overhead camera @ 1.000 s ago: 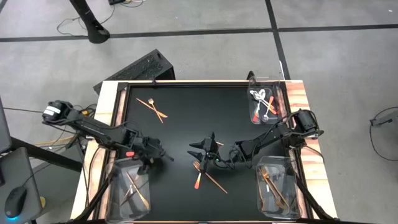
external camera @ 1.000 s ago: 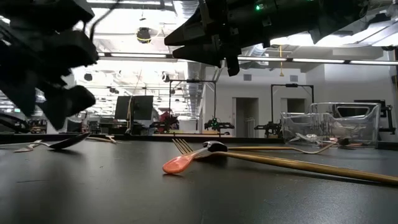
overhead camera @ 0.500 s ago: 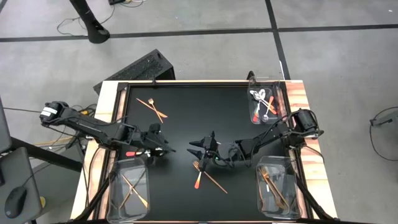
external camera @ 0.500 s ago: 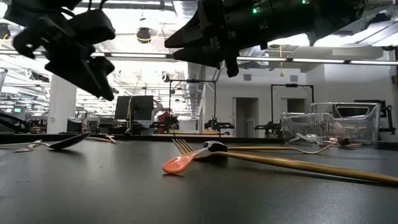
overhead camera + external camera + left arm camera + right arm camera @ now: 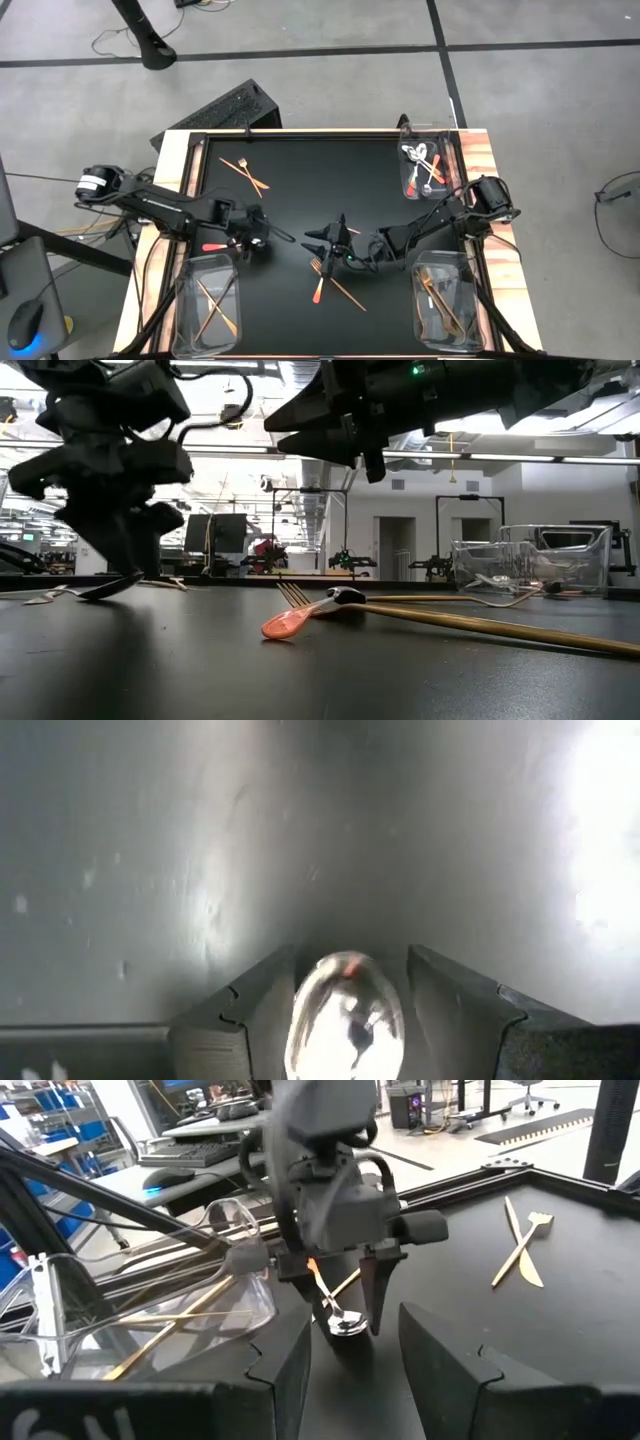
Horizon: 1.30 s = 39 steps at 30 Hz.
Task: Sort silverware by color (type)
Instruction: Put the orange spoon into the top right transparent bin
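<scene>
Red-handled spoon (image 5: 335, 1312) lies on the black bench (image 5: 290, 180) near its left side, bowl between the part-open fingers of the left pincer (image 5: 345, 1295), not gripped. Right pincer (image 5: 318, 240) hovers open and empty mid-bench above a red-handled spoon (image 5: 317, 281) and gold fork (image 5: 345, 291).

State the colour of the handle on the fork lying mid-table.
Gold; the fork shows it best in the low view.
</scene>
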Tool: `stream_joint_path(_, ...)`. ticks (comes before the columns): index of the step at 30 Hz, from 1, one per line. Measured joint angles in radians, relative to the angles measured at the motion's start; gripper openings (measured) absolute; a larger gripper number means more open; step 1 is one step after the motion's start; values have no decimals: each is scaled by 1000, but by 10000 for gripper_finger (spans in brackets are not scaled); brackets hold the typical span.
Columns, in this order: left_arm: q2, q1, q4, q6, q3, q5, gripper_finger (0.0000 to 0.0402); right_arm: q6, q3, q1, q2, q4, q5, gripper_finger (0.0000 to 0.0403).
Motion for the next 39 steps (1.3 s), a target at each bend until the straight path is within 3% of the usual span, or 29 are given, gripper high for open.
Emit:
stream_joint_path(6,61,0,-75,2,2,-111,181,-1,0,2,0,0,0,173)
stream_joint_path(12,69,-1,-82,3,7,-143,164,-1,0,1,0,0,0,173)
stream_joint_path(22,41,0,-157,45,50,-274,11,-2,0,0,0,0,0,173)
stream_joint_path(29,41,0,-232,58,101,-381,1,-2,0,0,0,0,1,173)
stream_joint_path(35,41,0,-392,63,221,-506,0,-2,0,1,0,0,2,173)
stream_joint_path(39,35,-8,-399,45,307,-551,0,18,0,-2,0,0,33,173)
